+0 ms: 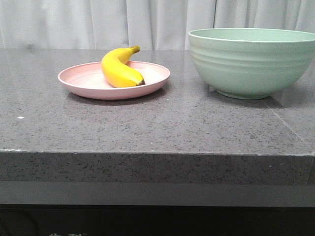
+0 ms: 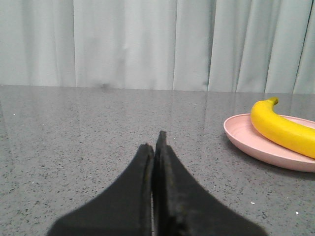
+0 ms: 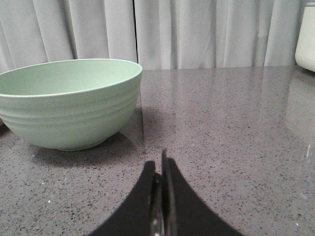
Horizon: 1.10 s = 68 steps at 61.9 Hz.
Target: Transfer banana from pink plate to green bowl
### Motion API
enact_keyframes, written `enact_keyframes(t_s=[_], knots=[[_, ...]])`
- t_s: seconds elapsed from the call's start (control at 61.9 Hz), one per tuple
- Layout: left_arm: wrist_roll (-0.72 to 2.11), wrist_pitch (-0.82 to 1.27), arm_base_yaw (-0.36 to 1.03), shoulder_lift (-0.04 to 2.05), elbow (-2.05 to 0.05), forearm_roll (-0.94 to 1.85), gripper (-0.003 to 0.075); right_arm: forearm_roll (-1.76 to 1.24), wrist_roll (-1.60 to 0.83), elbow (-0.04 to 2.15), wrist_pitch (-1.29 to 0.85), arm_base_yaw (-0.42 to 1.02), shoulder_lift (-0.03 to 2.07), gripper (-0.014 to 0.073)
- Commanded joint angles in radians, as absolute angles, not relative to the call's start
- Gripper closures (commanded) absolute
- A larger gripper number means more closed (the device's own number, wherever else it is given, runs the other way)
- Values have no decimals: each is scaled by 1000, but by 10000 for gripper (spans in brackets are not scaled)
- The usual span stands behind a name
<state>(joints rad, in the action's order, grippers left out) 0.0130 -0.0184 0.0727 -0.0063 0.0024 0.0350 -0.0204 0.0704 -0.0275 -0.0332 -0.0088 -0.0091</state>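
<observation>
Front view: the banana (image 1: 119, 68) lies on the pink plate (image 1: 83, 83), well left of the green bowl (image 1: 253, 61) on the grey surface (image 1: 162, 123). Left hand (image 2: 153, 143) and right hand (image 3: 158, 164) are both closed, holding nothing.

— What's the work surface like?

— A dark grey speckled stone countertop (image 1: 147, 128), polished enough to catch reflections, with a thick front edge and a thin seam (image 1: 290, 129) running across its right side.

— And behind it?

— Pale grey-white curtains (image 1: 98, 22) hanging in soft folds along the whole back.

— Anything else?

— A cream-white rounded object (image 3: 306, 37) at the far edge of the right wrist view; I can't tell what it is.
</observation>
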Motion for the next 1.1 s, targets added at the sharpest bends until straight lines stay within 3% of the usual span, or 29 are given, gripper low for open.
enact_keyframes(t_s=[0.0,0.743,1.082], knots=[[7,-99,77,-30,9,37,738,-11,65,-23,56,-9,-33,662],[7,-106,77,-30,2,58,738,-11,65,-18,95,-10,-33,662],[7,128,77,43,-314,79,738,9,59,270,-172,-10,-2,662]])
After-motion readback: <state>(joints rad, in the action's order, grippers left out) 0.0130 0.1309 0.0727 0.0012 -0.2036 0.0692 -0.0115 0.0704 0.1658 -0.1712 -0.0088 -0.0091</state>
